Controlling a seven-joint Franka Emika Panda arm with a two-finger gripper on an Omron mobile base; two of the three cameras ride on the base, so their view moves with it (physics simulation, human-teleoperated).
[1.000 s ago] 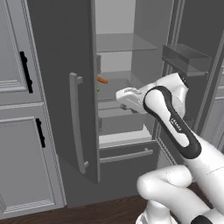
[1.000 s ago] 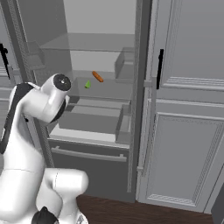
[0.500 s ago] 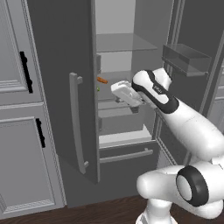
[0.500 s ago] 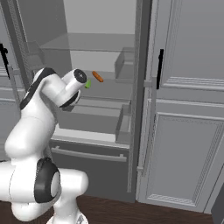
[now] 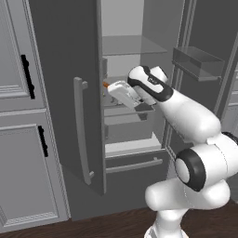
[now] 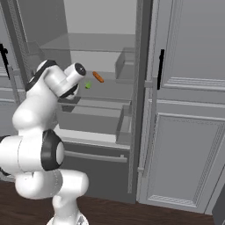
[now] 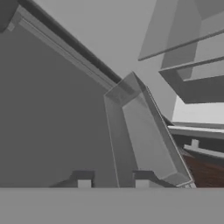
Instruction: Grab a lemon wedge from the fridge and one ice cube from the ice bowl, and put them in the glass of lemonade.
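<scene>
Yellow-green lemon wedge lying on a glass shelf inside the open fridge, too small for its pointed end or long axis to be resolved. An orange carrot-like item lies just beside it toward the back, its long axis slanting across the shelf. The white hand is still outside, in front of the compartment at shelf height; whether the jaws are open or closed cannot be told, as the hand hides them in both base views. Open shelf surface extends to the right of the wedge as far as the door bin. Below the shelf a drawer stands pulled forward. In the hand view, a door bin runs diagonally beside the fridge wall.
</scene>
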